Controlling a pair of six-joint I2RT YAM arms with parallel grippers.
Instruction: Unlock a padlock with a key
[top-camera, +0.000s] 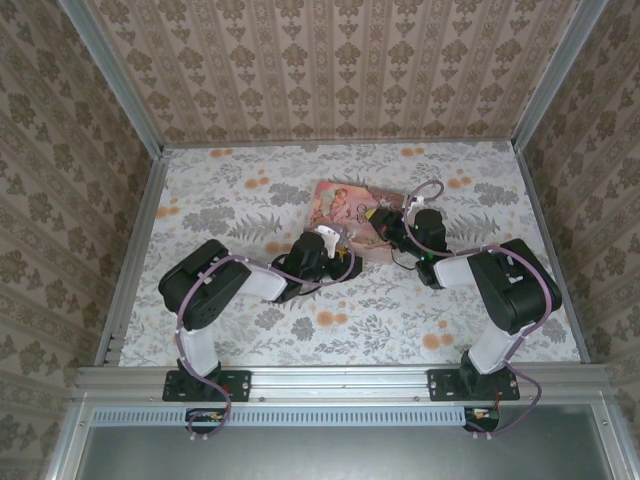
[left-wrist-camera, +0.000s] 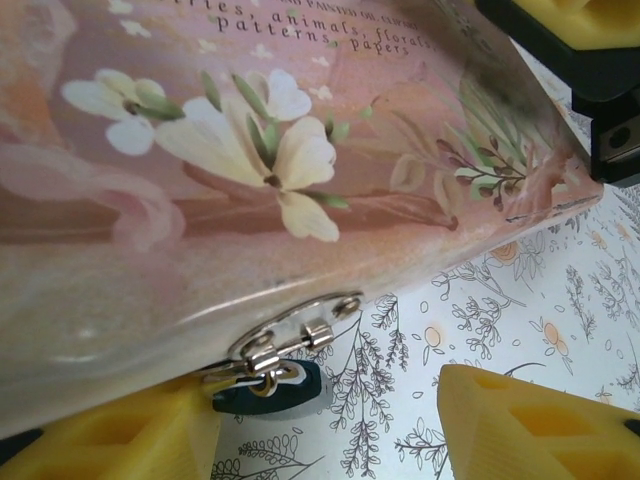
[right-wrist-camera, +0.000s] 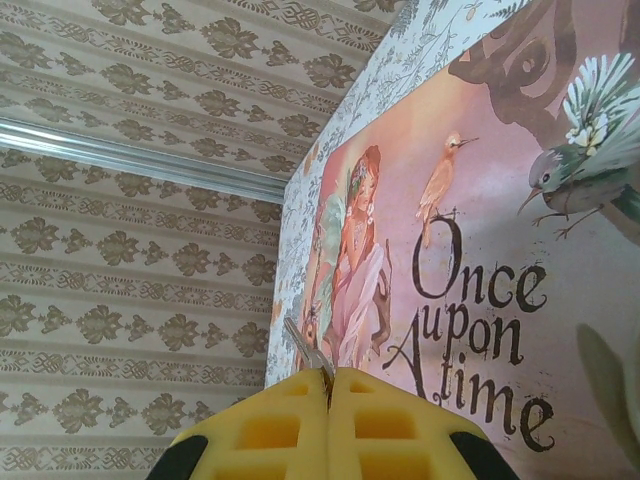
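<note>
padlock (left-wrist-camera: 268, 388) hanging off closed pink tin (left-wrist-camera: 300, 150); right claw (right-wrist-camera: 328, 385) pinching key (right-wrist-camera: 303, 350)

ARMS: left arm (top-camera: 215, 285), right arm (top-camera: 515, 285), black housings, white tube links | CABLES (top-camera: 240, 262): lilac, looped alongside each arm | BASES (top-camera: 208, 385): flat black plates | FINGERS: left pincer fingers (left-wrist-camera: 530, 430), right pincer fingers (right-wrist-camera: 270, 435), yellow, moulded with recessed pockets

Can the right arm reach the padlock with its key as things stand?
Probably not yet. The padlock hangs at the edge of the tin, beside the left fingers, while the right fingers, shut on the key, face the lid.
</note>
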